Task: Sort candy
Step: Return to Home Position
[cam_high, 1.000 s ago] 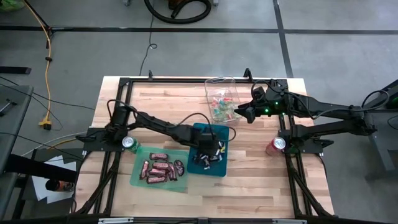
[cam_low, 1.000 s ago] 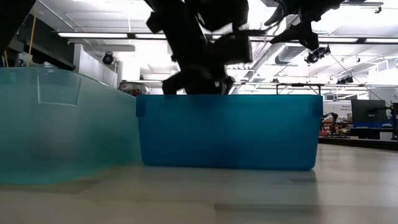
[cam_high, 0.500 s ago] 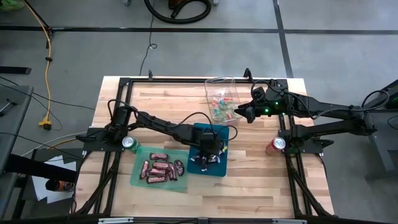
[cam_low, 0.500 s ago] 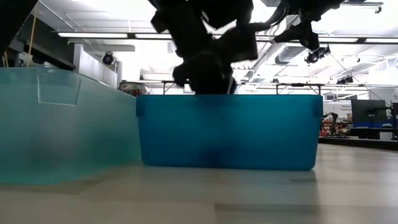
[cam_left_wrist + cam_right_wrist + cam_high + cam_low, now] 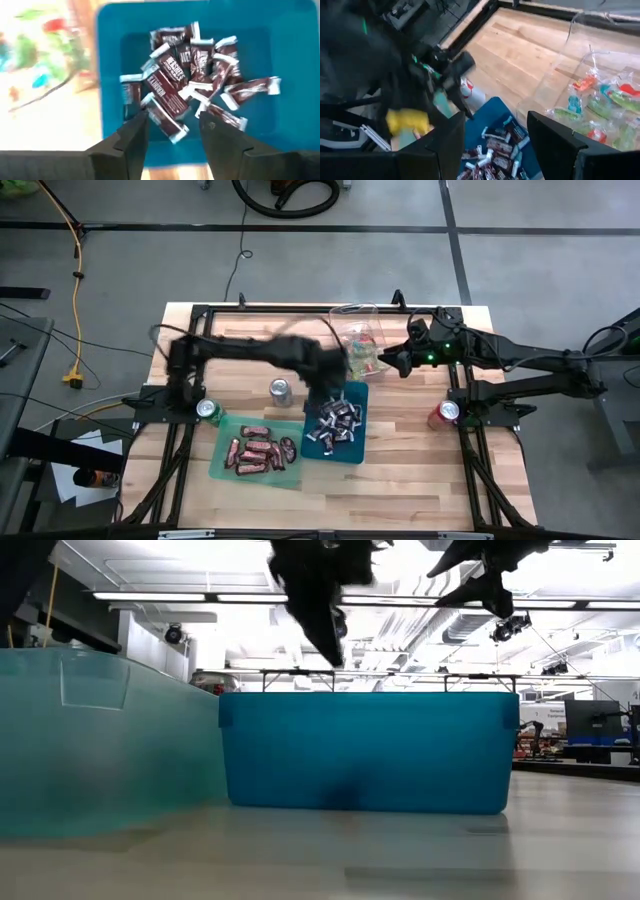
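Hovering over the far end of the blue bin [image 5: 356, 448], the left gripper [image 5: 328, 380] is off the candy. In the left wrist view its fingers [image 5: 131, 142] are spread with nothing between them. The blue bin holds a loose heap of brown-white chocolates [image 5: 335, 423], dark wrappers with white ends, piled mostly toward the middle; bare blue floor shows around them.

The green bin [image 5: 224, 430] touches the blue bin's left side and holds the red-brown bars [image 5: 258, 450], lying flat in a cluster. The clear tub [image 5: 345, 312] sits at the far side of the table [image 5: 420, 470], just beyond the blue bin, with small bright candies [image 5: 362, 352] in red, green and blue inside.

The right gripper [image 5: 388, 366] hangs just beside the clear tub's right side, above the table. Its fingers [image 5: 447, 145] are parted and empty.

Three cans stand outside the bins:
- A silver can [image 5: 280, 390] stands between the green bin and the left arm.
- A second can [image 5: 208, 410] stands by the green bin's left corner.
- A red can [image 5: 446, 412] stands well apart on the right.
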`<state>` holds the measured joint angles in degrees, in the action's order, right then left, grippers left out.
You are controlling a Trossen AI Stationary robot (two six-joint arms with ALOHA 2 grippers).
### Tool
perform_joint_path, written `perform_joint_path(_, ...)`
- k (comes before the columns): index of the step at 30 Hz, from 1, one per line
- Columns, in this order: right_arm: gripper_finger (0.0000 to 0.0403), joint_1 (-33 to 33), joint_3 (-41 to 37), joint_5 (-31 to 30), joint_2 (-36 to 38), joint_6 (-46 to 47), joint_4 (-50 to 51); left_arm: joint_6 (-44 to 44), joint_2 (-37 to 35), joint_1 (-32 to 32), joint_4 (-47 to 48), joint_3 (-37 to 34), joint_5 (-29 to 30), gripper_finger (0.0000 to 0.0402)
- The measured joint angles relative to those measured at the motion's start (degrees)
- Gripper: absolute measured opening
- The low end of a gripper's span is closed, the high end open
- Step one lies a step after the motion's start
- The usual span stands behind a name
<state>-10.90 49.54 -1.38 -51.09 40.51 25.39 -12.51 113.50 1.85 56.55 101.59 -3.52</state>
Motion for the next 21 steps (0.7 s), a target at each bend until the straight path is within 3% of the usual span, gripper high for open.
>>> perform_joint_path(5, 0.0208, 0.00, 0.00, -2.50, 1.41, -0.06, -0.15, 1.47, -13.14, 4.80, -5.27, -7.24, -3.88, 0.0123)
perform_joint_path(8, 0.0208, 0.00, 0.00, -4.22, 2.12, -0.06, -0.05, 2.71, -22.96, 7.23, -13.59, -13.54, -4.51, 0.0093)
perform_joint_path(15, 0.0208, 0.00, 0.00, -4.62, 2.05, -0.08, 0.11, 9.41, -45.05, 11.78, -38.18, -34.17, -4.50, 0.0011)
perform_joint_path(21, 0.0208, 0.00, 0.00, -4.57, 2.05, -1.19, 0.06, 19.65, -59.80, 14.30, -54.90, -52.97, -3.99, 0.0003)
